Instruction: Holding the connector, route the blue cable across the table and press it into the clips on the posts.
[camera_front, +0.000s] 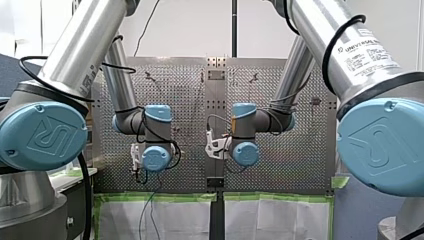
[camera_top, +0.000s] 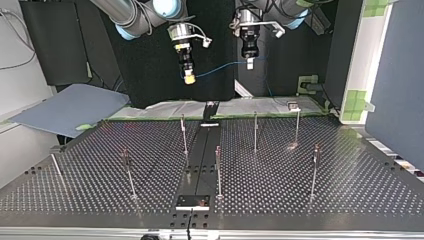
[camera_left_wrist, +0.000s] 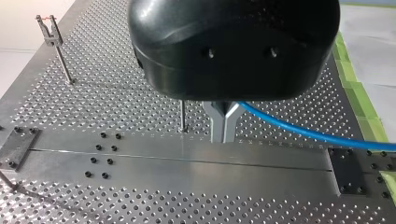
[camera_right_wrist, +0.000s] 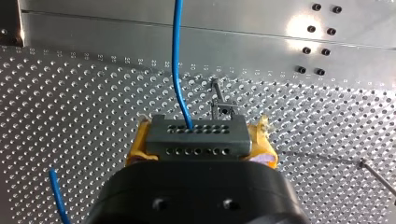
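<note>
In the right wrist view my right gripper (camera_right_wrist: 200, 142) is shut on the grey connector (camera_right_wrist: 196, 127), yellow pads (camera_right_wrist: 137, 150) on both sides of it. The blue cable (camera_right_wrist: 177, 60) leaves the connector's face and runs ahead over the table. In the top view it spans as a blue cable (camera_top: 220, 68) from my right gripper (camera_top: 189, 76) to my left gripper (camera_top: 250, 62), both high above the table's far edge. In the left wrist view my left gripper (camera_left_wrist: 224, 123) has its metal fingers shut on the blue cable (camera_left_wrist: 299, 129), which trails off to one side.
Several thin posts with clips stand on the perforated table (camera_top: 350, 190), among them a post (camera_top: 183, 134), a post (camera_top: 255, 131) and a post (camera_top: 218, 170). A clip post (camera_right_wrist: 221, 103) stands just ahead of the connector. A dark centre rail (camera_top: 202, 155) divides the table.
</note>
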